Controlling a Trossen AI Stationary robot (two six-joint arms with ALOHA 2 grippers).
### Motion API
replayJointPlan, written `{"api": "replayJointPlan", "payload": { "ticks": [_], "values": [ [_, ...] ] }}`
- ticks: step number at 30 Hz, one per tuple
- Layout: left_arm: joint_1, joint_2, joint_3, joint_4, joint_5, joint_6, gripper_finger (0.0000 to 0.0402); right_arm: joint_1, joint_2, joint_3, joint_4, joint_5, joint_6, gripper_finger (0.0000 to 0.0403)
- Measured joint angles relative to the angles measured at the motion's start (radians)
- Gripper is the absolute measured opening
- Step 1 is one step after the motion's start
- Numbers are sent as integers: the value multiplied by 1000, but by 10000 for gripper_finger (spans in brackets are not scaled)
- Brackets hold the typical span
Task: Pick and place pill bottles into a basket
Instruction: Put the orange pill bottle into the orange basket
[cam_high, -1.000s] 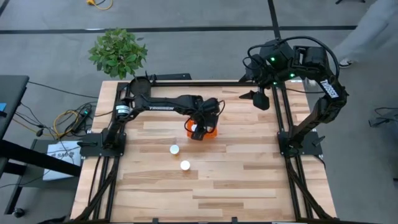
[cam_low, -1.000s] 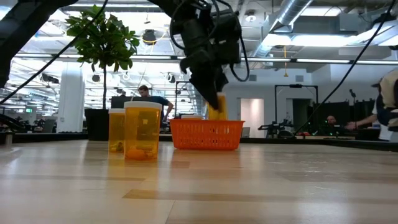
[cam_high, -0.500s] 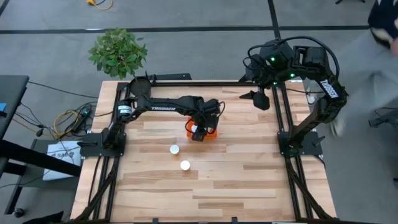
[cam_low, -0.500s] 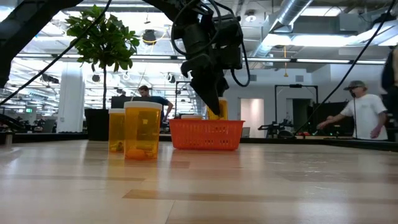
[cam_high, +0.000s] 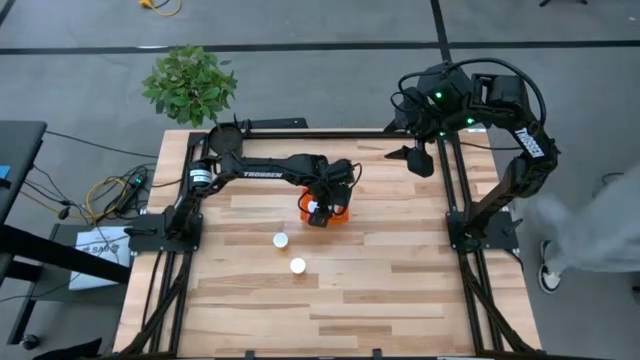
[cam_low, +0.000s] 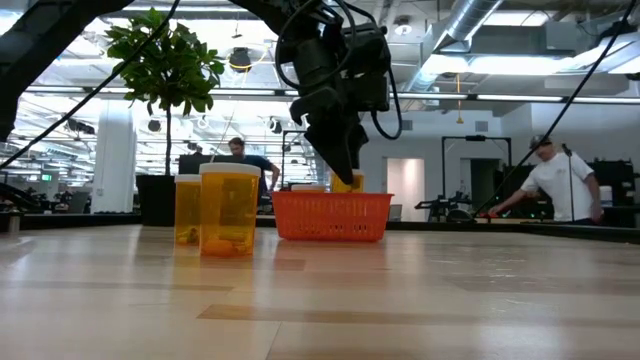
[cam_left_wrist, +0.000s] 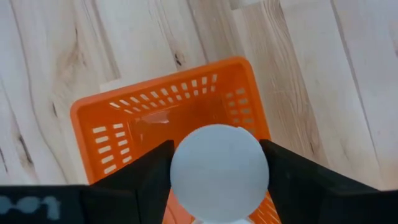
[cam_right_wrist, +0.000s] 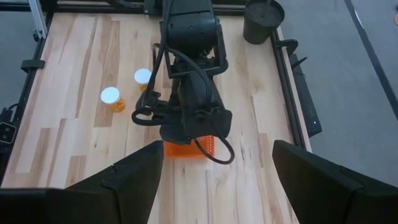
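My left gripper (cam_high: 319, 212) is over the orange basket (cam_high: 338, 213) at mid-table, shut on a pill bottle with a white cap (cam_left_wrist: 219, 165) and an amber body (cam_low: 347, 182). The basket also shows in the left wrist view (cam_left_wrist: 124, 130) and in the low view (cam_low: 332, 217). Two more white-capped bottles (cam_high: 281, 240) (cam_high: 297, 266) stand upright on the table, nearer than the basket. They also show in the low view (cam_low: 187, 210) (cam_low: 229, 210). My right gripper (cam_high: 415, 158) waits open and empty above the table's far right corner. My left gripper pinches the bottle between its two fingers (cam_left_wrist: 155, 177), one on each side just under the white cap (cam_left_wrist: 186, 168). The fingers point down from above. The bottle hangs upright with its lower end inside the basket. I cannot tell whether it touches the basket's floor.
A dark plant pot (cam_high: 228, 137) stands at the table's far left corner, with a green plant (cam_high: 190, 85) beyond it. Bare wood lies near and right of the basket. A person (cam_low: 555, 180) moves in the room behind the table.
My left gripper has gone down a little over the basket. The bottle it holds stays upright and now sits lower inside the basket.
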Motion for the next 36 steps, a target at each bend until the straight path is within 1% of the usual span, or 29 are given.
{"api": "replayJointPlan", "payload": {
  "ticks": [16, 23, 36],
  "values": [
    [-7, 13, 0, 2, 4, -1, 223, 0, 0, 0, 0, 0, 0, 297],
    [-10, 59, -1, -16, 71, -27, 223, 0, 0, 0, 0, 0, -1, 297],
    [-9, 63, 22, -32, 53, -29, 223, 0, 0, 0, 0, 0, -10, 297]
  ]
}}
